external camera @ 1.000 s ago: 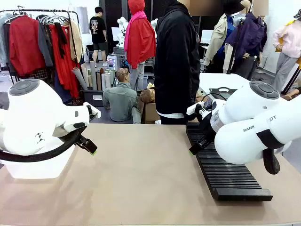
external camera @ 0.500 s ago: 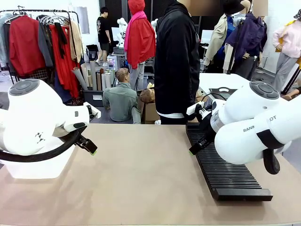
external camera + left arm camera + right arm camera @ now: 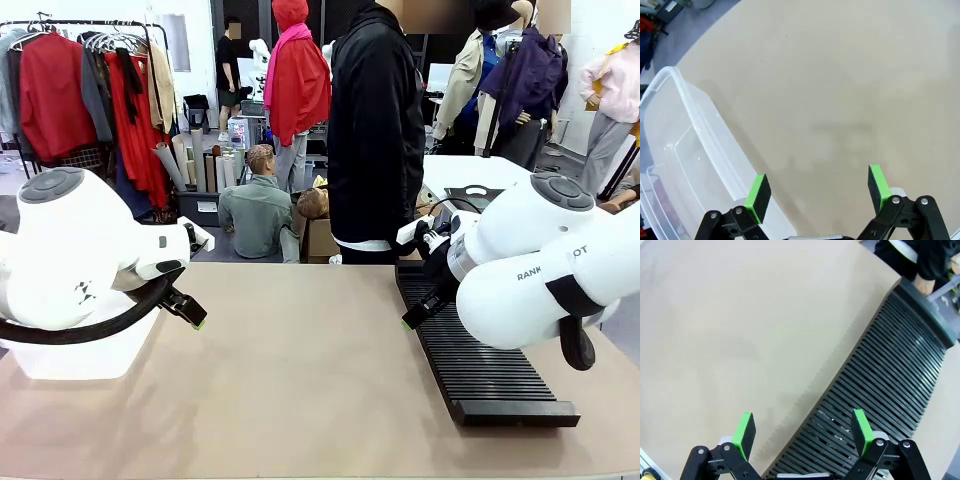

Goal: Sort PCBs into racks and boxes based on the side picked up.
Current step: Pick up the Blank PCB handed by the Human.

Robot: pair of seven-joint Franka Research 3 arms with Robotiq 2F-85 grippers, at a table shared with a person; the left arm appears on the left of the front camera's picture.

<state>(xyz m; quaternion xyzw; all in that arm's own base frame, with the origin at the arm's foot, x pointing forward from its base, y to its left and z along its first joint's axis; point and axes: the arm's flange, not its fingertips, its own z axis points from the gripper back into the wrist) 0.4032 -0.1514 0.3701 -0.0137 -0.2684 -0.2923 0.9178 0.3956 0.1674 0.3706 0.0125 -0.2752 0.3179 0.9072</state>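
We see the rack lying along the right edge of the surface, running from the far edge toward the near one. The box sits at the left edge. We judge this layout gives each arm its own drop-off, with slots on one side and a tub on the other, and leaves the middle free for handing over boards. The slots we can see are bare, and the part of the box in view looks empty.

The left arm is folded in over the box, its wrist tipped down and toward the middle. The left jaws hang spread above bare surface just beside the box's rim, green pads well apart and holding nothing.

The right arm is bent over the rack in much the same way. The right jaws are also spread wide and empty, pads straddling the rack's inner long edge from above without touching it.

A person stands at the far edge, one hand near the rack's far end. We judge both arms are poised to receive a board, and that no sorting is done yet.
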